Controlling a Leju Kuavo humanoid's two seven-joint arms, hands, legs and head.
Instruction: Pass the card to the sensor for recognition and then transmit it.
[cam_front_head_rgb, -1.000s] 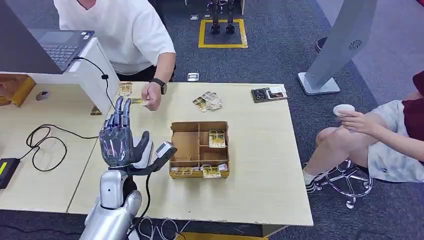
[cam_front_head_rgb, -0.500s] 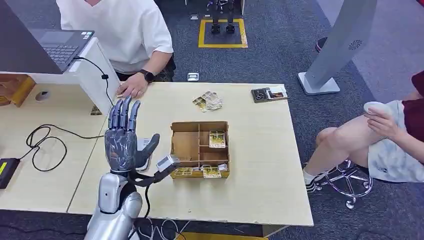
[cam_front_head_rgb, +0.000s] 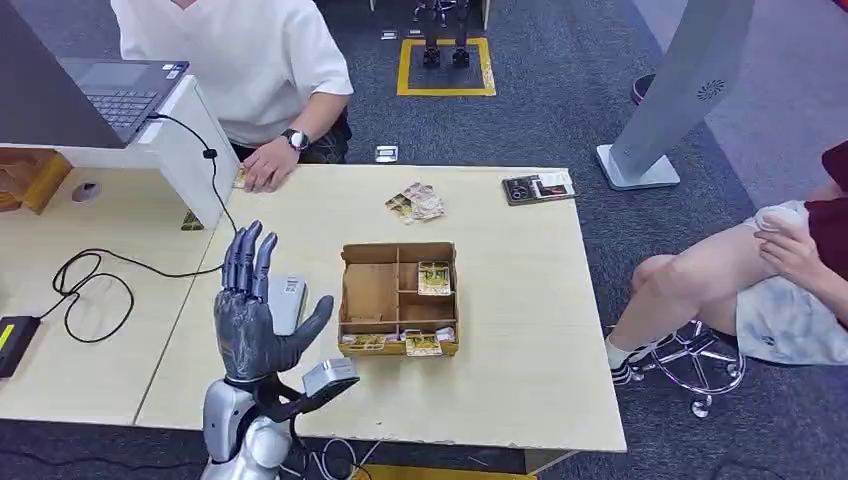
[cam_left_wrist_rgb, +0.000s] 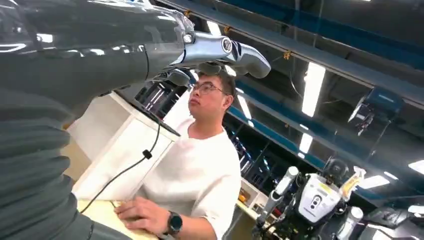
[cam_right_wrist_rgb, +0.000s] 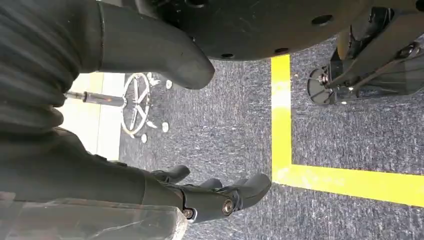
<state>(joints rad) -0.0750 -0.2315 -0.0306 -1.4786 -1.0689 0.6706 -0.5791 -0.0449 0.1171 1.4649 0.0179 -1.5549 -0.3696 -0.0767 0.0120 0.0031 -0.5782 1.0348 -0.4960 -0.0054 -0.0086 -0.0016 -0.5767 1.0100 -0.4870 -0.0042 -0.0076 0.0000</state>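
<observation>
Above the table, left robot hand sits empty, fingers spread, pulled back from the person's hand now holding the card, handover apparently done.

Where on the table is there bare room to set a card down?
Bare table lies right of the cardboard tray, up to the far edge; another patch sits between the tray and the loose cards. It is crowded left of the tray, where the left hand hovers over the scanner.
</observation>
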